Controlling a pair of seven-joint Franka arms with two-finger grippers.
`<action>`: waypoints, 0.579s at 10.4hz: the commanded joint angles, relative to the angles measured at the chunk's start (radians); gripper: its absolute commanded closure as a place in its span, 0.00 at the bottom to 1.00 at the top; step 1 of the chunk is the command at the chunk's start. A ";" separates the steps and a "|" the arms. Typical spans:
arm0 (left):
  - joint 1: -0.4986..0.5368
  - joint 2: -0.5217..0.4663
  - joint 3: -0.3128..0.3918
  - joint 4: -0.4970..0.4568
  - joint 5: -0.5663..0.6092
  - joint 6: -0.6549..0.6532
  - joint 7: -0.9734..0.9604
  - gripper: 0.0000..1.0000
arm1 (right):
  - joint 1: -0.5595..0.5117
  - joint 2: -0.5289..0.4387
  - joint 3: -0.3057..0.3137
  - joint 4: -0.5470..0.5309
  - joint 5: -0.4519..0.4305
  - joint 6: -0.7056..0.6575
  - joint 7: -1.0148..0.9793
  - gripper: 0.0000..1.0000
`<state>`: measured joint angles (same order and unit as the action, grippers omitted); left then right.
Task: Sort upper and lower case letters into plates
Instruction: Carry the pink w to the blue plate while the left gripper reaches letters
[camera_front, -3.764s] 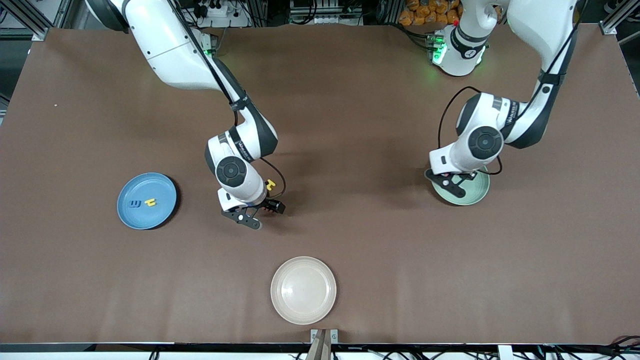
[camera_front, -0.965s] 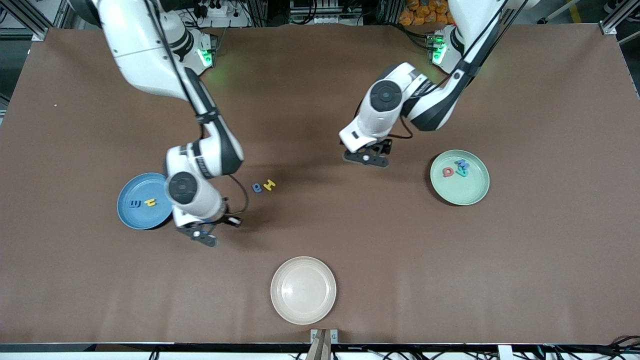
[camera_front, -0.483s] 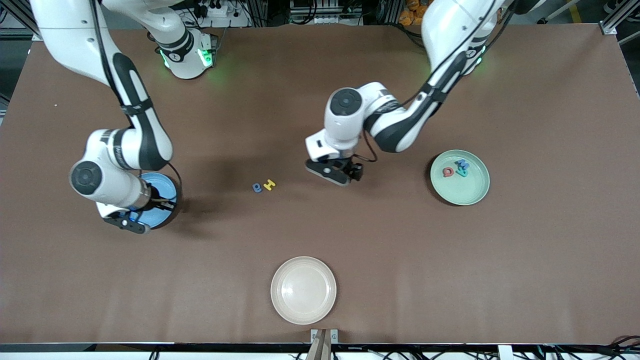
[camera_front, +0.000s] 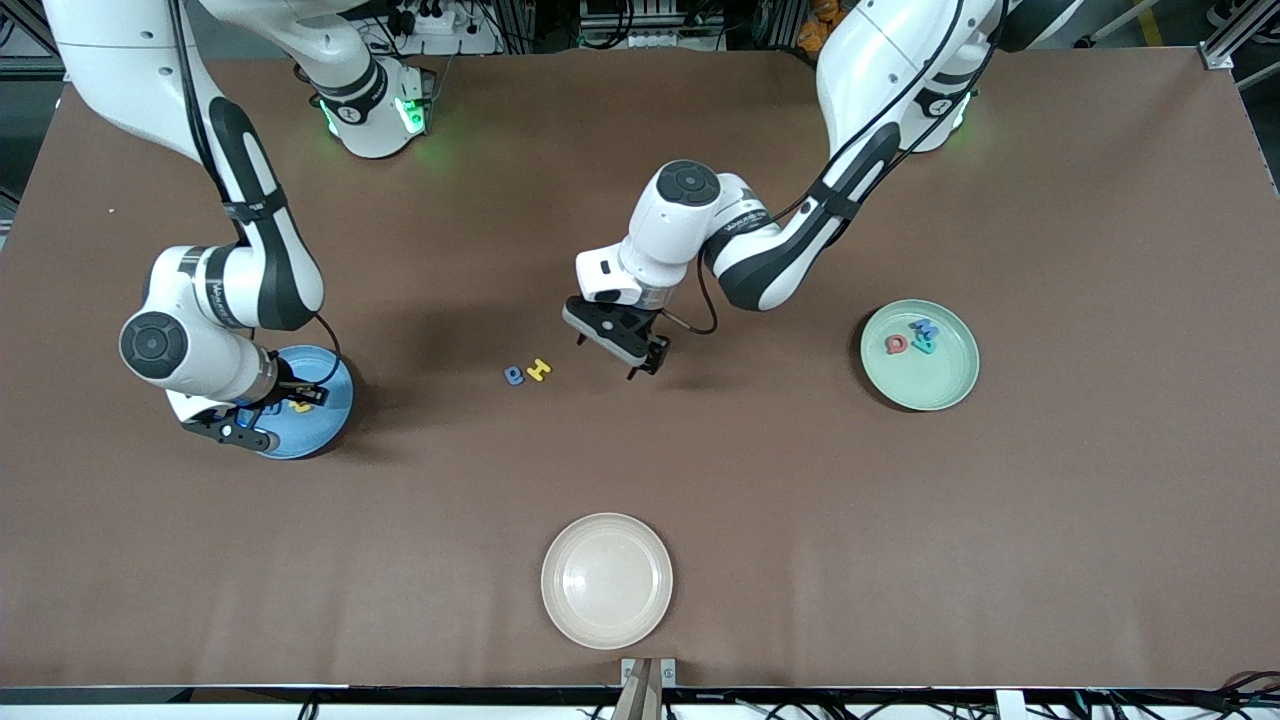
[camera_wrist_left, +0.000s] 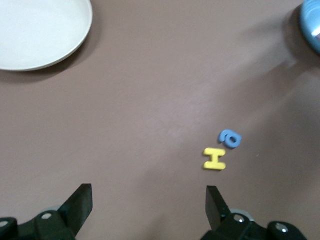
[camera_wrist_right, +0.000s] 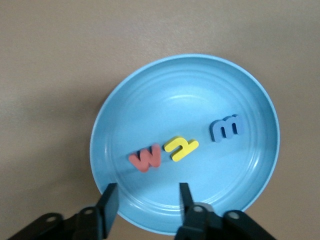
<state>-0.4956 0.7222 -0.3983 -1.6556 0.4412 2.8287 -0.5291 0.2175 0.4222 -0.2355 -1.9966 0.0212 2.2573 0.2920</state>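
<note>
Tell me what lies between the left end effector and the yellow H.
Only bare brown table between the left end effector and the yellow H; the left wrist view shows it.

My brown table has three plates on it: sky blue plate at 9 o'clock, mint green plate at 3, cream-white plate at 6. Blue letter sits beside yellow H near the center.

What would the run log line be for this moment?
right gripper: open over blue plate, red w dropped in | left gripper: open, above yellow H and blue e
</note>
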 joint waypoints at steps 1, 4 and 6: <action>-0.064 0.106 0.059 0.091 0.085 0.142 0.005 0.00 | -0.041 -0.040 -0.002 -0.011 -0.012 -0.047 0.058 0.00; -0.223 0.221 0.203 0.221 0.087 0.237 -0.009 0.00 | -0.043 -0.040 -0.002 -0.011 -0.012 -0.045 0.053 0.00; -0.303 0.281 0.298 0.272 0.073 0.290 -0.035 0.00 | -0.043 -0.042 -0.005 -0.011 -0.012 -0.050 0.056 0.00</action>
<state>-0.7456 0.9303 -0.1618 -1.4733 0.5087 3.0805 -0.5384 0.1811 0.4091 -0.2461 -1.9940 0.0211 2.2230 0.3252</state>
